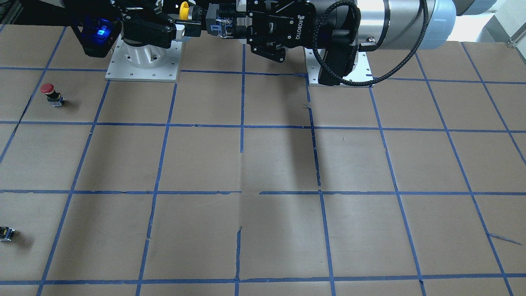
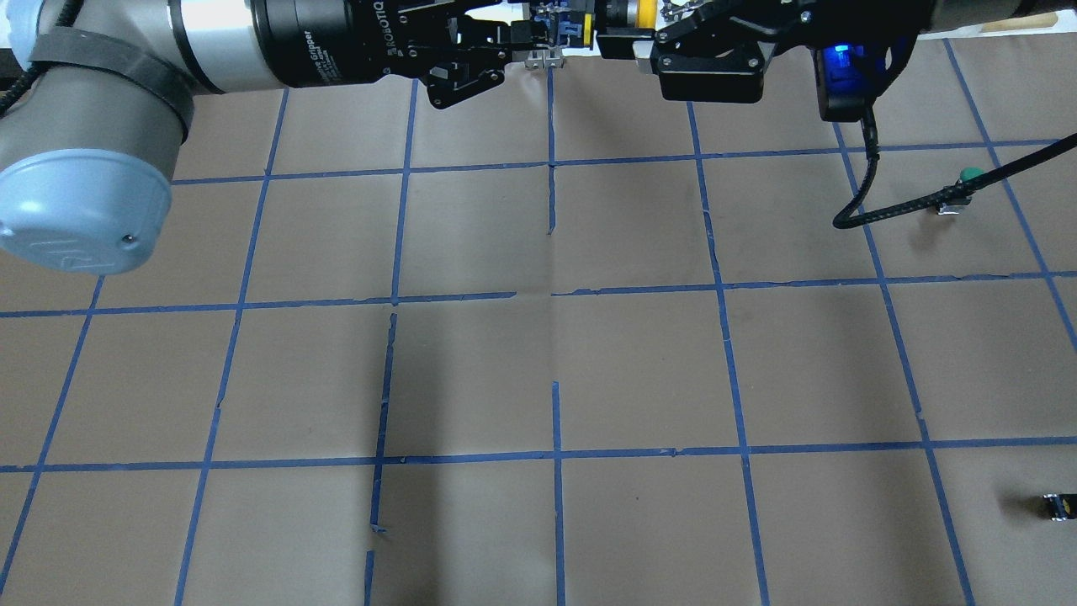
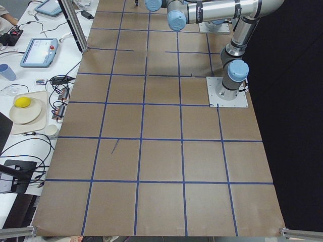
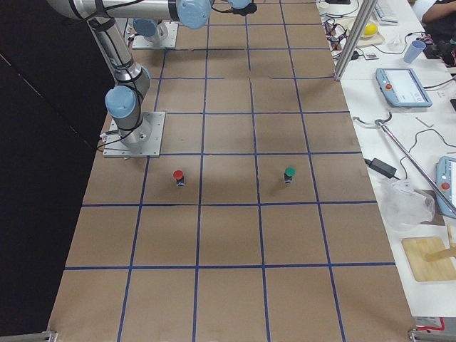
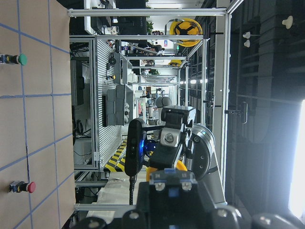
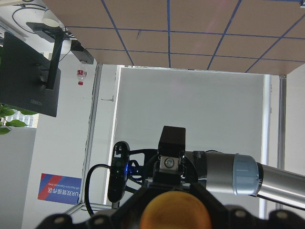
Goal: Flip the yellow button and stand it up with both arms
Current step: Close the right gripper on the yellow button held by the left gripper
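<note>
The yellow button [image 1: 184, 11] hangs level in the air between both grippers, near the robot's bases. Its yellow cap [image 2: 646, 13] points to the right gripper and its black-and-grey body [image 1: 215, 22] to the left gripper. My left gripper [image 1: 230, 25] is shut on the body, which also shows in the left wrist view [image 5: 171, 181]. My right gripper [image 1: 187, 24] is closed around the cap end. The cap fills the gap between its fingers in the right wrist view [image 6: 177, 210].
A red-capped button [image 1: 48, 88] and a green-capped button [image 2: 968, 177] stand on the taped brown table on the robot's right side. The red-capped button's dark body [image 2: 1056, 505] lies near the right edge of the top view. The right arm's black cable [image 2: 892, 210] droops over the table.
</note>
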`<move>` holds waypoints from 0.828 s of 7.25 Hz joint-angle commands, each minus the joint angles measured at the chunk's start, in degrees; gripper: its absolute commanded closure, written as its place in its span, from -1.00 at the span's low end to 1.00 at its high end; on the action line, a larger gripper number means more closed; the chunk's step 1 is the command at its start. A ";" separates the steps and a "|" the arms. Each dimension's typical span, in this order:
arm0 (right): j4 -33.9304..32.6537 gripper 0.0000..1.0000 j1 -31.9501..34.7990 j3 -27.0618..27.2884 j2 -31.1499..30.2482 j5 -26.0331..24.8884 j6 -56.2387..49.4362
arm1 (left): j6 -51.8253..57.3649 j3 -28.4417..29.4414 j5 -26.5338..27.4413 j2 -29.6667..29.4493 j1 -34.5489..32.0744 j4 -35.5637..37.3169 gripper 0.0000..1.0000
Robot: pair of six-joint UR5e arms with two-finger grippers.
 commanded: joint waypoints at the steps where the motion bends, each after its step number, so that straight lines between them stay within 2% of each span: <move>1: -0.01 0.40 -0.12 -0.02 0.07 -0.06 0.00 | -0.03 0.04 0.57 -0.06 -0.06 0.03 -0.92; 4: -0.01 0.40 -0.47 -0.02 0.33 -0.15 0.00 | -0.99 0.22 0.66 0.03 0.02 0.03 -0.93; 6: -0.62 0.41 -2.56 0.07 0.50 -1.28 -0.61 | -7.63 0.22 0.75 -0.15 0.02 5.71 -0.92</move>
